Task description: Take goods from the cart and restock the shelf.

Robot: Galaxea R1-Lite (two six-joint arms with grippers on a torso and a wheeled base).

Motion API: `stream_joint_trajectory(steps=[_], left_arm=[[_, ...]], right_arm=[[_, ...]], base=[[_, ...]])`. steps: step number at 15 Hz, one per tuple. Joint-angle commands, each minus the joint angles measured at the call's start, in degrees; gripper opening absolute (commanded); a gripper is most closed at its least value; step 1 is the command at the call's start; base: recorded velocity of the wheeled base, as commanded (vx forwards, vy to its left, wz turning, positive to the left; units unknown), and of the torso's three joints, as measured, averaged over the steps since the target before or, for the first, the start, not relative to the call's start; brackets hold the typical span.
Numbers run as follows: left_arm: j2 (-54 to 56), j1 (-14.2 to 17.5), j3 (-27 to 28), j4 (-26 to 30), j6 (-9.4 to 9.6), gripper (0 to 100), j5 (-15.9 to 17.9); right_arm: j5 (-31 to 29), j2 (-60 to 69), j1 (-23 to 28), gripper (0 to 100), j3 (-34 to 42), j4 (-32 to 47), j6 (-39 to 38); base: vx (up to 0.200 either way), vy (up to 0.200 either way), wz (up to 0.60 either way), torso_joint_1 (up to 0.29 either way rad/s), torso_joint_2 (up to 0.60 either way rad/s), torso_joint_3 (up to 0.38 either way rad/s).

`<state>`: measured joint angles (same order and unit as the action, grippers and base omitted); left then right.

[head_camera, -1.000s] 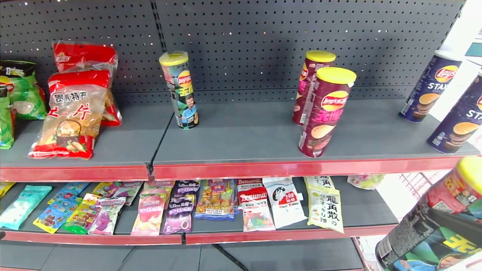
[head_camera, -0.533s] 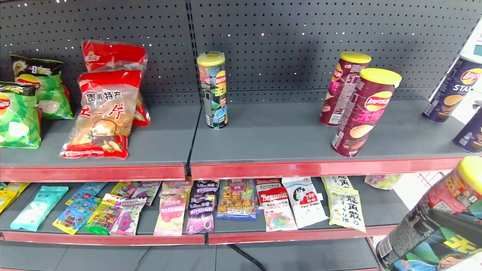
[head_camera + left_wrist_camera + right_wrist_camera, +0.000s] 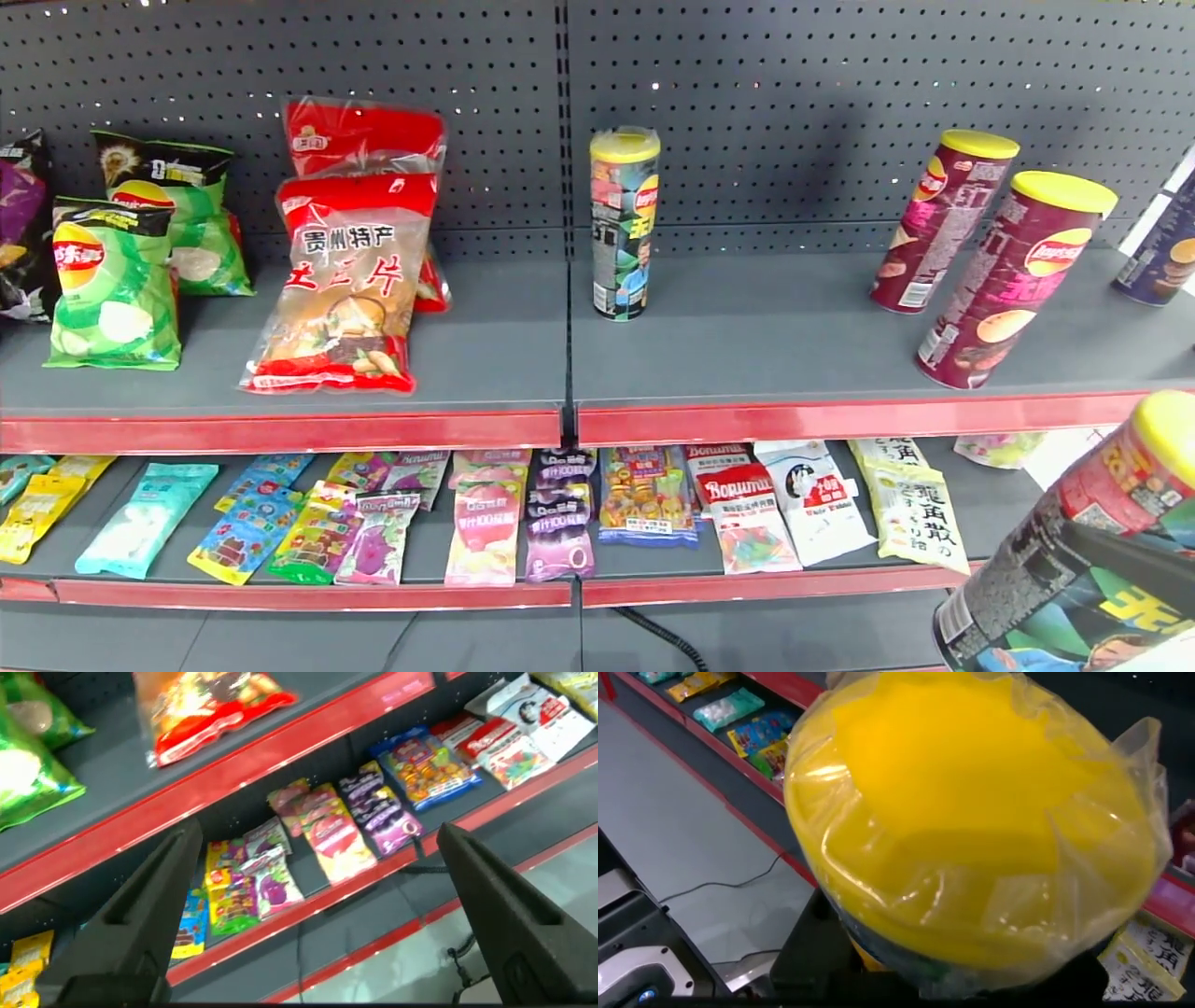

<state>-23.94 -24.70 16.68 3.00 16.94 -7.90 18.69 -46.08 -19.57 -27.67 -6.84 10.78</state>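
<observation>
Here's the tall chip can with the yellow plastic lid and dark printed label (image 3: 1055, 579), tilted, low at the right and out in front of the shelves, not on any board. The right gripper (image 3: 1120, 553) is clamped around its body, one dark finger lying across the label. From the right wrist, the film-wrapped lid (image 3: 971, 812) sits just under the camera.

The grey upper shelf with a red front strip (image 3: 747, 359) carries a matching yellow-lidded can (image 3: 624, 224) upright near the pegboard, and two maroon cans (image 3: 1013, 280) stand to the right. Red snack bags (image 3: 345, 280) and green chip bags (image 3: 112, 280) lie leftward. Small flat sweet packets (image 3: 560, 513) line the lower shelf.

The left gripper (image 3: 318, 924) hangs before that lower shelf, fingers spread wide, nothing between them
</observation>
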Motion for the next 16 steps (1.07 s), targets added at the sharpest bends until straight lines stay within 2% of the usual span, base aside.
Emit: stream_joint_trajectory(steps=[1, 2, 4, 6, 8, 12, 16], left_arm=[[-0.2, 0.0, 0.1, 0.0, 0.37, 100, 0.0], [-0.3, 0.0, 0.1, 0.0, 2.13, 100, 0.0], [-0.4, 0.1, 0.0, 0.0, 3.62, 100, 0.0], [-0.6, 0.1, 0.0, 0.1, 3.53, 100, -1.0], [-0.8, 0.1, 0.0, 0.1, 3.62, 100, -2.1], [-0.8, 0.0, 0.0, 0.0, 3.62, 100, -1.9], [-0.8, 0.0, 0.0, 0.0, 3.62, 100, -1.9]], right_arm=[[0.0, -0.2, 0.0, 0, 0.1, -0.1, 0.0], [0.0, -0.2, 0.0, 0, 0.1, -0.1, 0.0], [0.1, -0.2, 0.0, 0, 0.0, -0.1, 0.0], [0.1, -0.3, 0.0, 0, 0.1, -0.1, 0.0], [0.1, -0.3, -0.1, 0, 0.1, -0.1, 0.0], [0.6, -0.3, -0.4, 0, -0.1, -0.1, 0.1], [2.0, -1.0, -6.3, 0, -2.0, -0.1, 0.1]], base=[[0.000, 0.000, 0.00, 0.000, 0.00, 0.000], [0.000, 0.000, 0.00, 0.000, 0.00, 0.000], [0.000, 0.000, 0.00, 0.000, 0.00, 0.000], [0.000, 0.000, 0.00, 0.000, 0.00, 0.000], [0.200, 0.000, 0.00, -0.012, 0.00, 0.002], [0.200, 0.000, 0.00, 0.001, 0.00, 0.002], [0.000, 0.000, 0.00, 0.000, 0.00, 0.000]])
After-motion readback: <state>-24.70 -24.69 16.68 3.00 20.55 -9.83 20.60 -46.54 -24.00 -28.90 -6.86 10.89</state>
